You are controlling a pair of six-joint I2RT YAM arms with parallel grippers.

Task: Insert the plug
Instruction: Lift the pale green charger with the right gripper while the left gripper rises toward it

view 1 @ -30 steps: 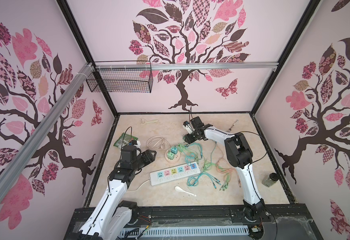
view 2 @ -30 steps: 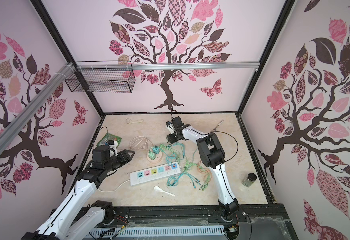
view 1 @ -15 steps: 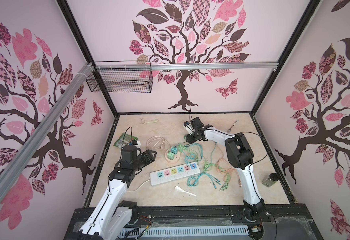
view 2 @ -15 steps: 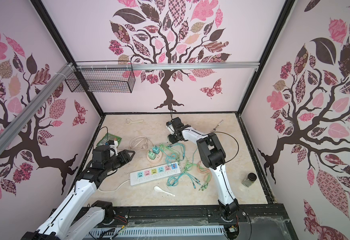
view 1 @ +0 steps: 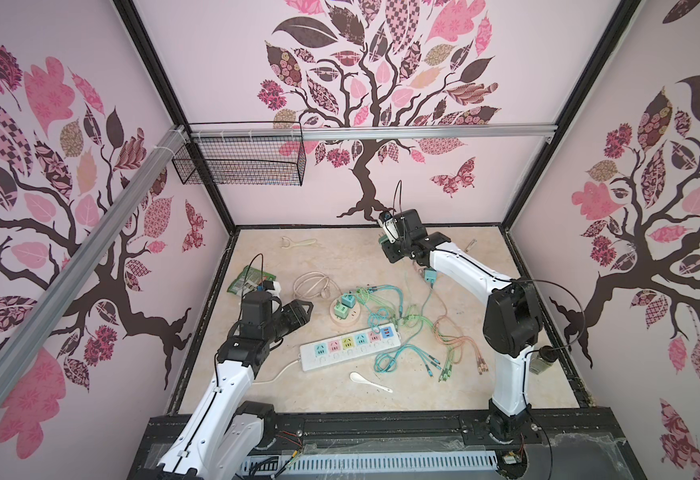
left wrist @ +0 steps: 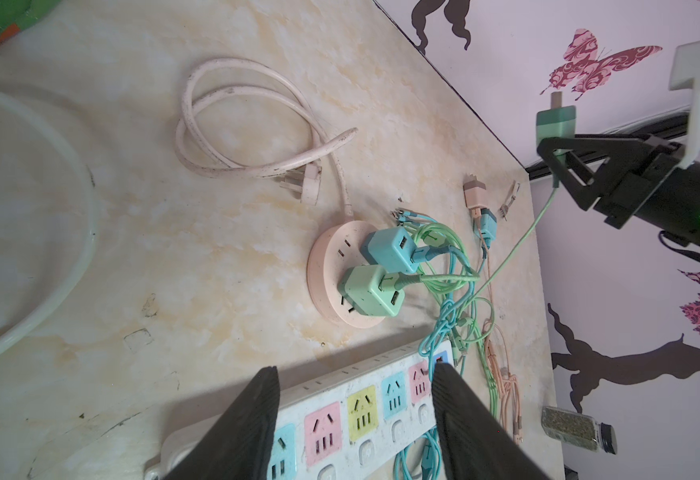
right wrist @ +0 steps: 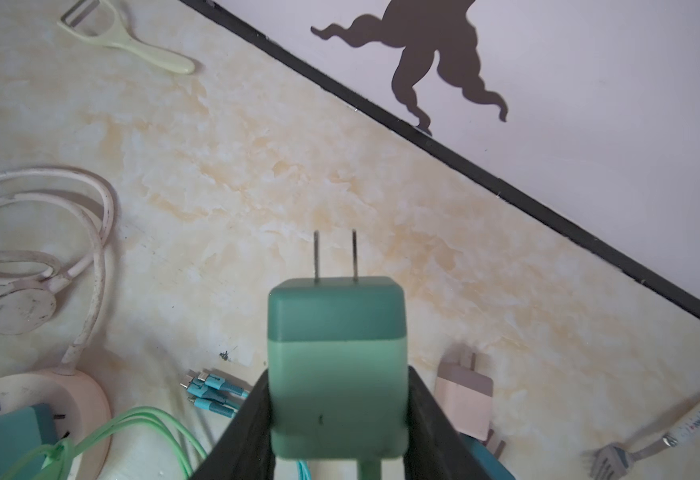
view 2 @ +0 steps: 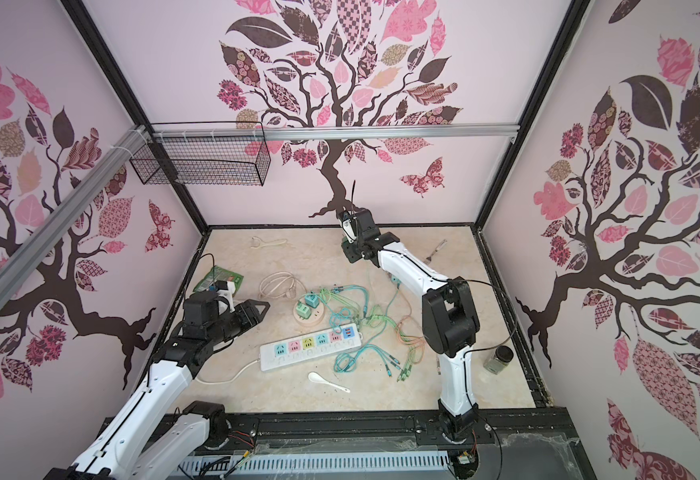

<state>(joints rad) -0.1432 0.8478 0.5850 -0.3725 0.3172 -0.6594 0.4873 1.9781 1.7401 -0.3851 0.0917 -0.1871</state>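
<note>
A green cube plug (right wrist: 335,365) with two flat prongs sits between the fingers of my right gripper (right wrist: 338,376), which is shut on it. It is held in the air near the back wall, and its green cable hangs down. The left wrist view shows that plug (left wrist: 556,120) raised above the table. In both top views the right gripper (view 1: 389,249) (view 2: 354,253) is at the back centre. The white power strip (view 1: 350,349) (view 2: 310,347) with coloured sockets lies mid-table. My left gripper (view 1: 298,311) (left wrist: 354,374) hovers open to its left, with nothing held.
A round pink socket hub (view 1: 345,313) carries two cube chargers. Tangled cables (view 1: 414,328) lie right of the strip. A pink cord coil (view 1: 310,284), peeler (view 1: 298,242), fork (view 1: 470,244), spoon (view 1: 369,381), jar (view 1: 541,360) and green packet (view 1: 248,280) lie about.
The right gripper has risen at the back of the table with the plug in it. The left arm has stayed still.
</note>
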